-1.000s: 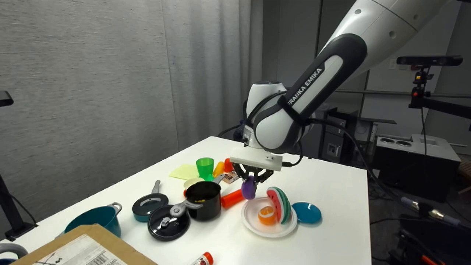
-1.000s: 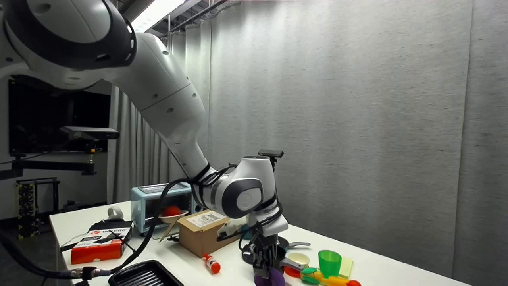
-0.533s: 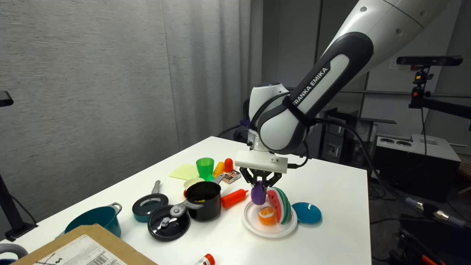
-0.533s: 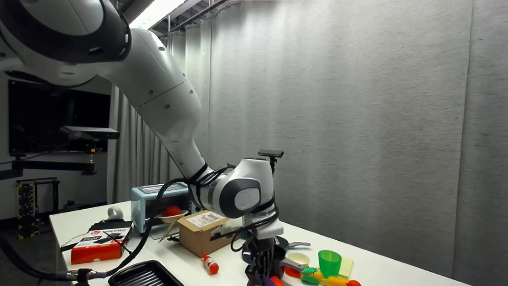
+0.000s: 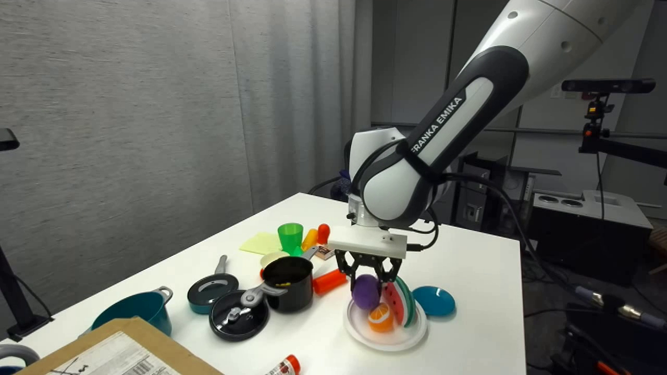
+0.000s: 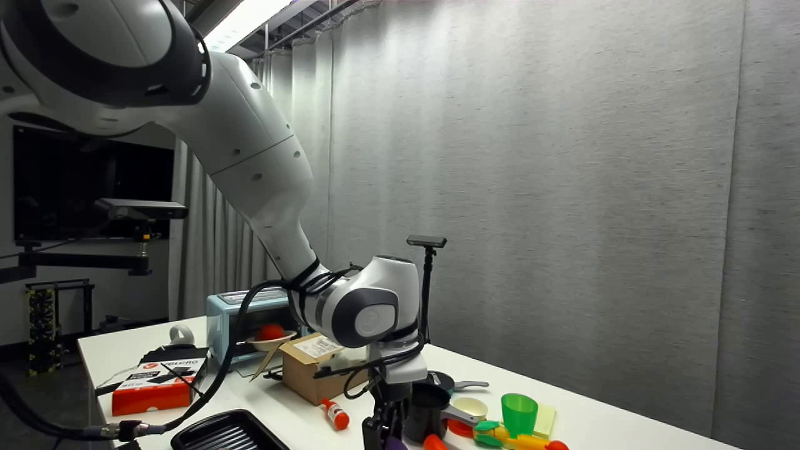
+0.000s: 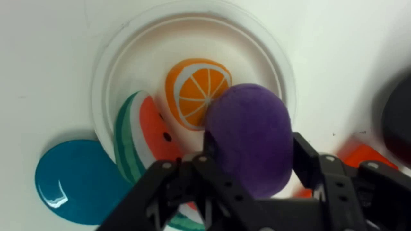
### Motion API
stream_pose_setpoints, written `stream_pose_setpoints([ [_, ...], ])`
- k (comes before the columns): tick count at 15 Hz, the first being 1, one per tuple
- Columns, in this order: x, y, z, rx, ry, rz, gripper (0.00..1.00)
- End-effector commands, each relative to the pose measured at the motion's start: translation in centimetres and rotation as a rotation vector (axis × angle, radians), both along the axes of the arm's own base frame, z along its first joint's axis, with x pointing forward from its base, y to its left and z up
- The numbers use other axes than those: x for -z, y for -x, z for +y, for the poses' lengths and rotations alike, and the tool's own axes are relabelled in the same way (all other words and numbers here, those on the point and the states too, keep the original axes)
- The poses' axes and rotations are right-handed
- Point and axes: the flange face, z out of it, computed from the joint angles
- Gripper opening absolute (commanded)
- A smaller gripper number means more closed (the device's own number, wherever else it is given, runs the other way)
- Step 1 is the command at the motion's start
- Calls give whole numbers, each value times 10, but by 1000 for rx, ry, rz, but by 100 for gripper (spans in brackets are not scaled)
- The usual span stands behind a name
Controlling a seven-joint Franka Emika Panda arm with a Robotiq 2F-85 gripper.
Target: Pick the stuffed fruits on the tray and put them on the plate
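Grey curtain behind edge of white surface. Ceiling light glowing. White-topped dark unit beyond one surface corner, pale wall behind.

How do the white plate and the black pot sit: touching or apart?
Apart. In an exterior view, white tabletop shows between the white plate and the black pot.

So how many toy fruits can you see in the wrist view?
3: the orange and the watermelon on the plate, and the purple one between the fingers. The gripper may hide more.
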Motion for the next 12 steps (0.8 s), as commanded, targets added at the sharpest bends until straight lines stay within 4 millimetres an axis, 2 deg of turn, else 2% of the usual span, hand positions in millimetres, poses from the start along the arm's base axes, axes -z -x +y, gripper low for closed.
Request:
stream_pose_setpoints([
  [1,5,0,3,-8,-24,6,92],
  [2,7,-1,4,-11,-22,11,99],
  [3,7,-2,2,-11,-23,13,100],
  [5,9,-3,1,-11,-19,17,100],
  [6,6,-3,-10,-12,-18,19,100],
  [8,-1,-5,-19,-14,-31,6,100],
  [12,-46,-12,-29,-66,-177,-51,100],
])
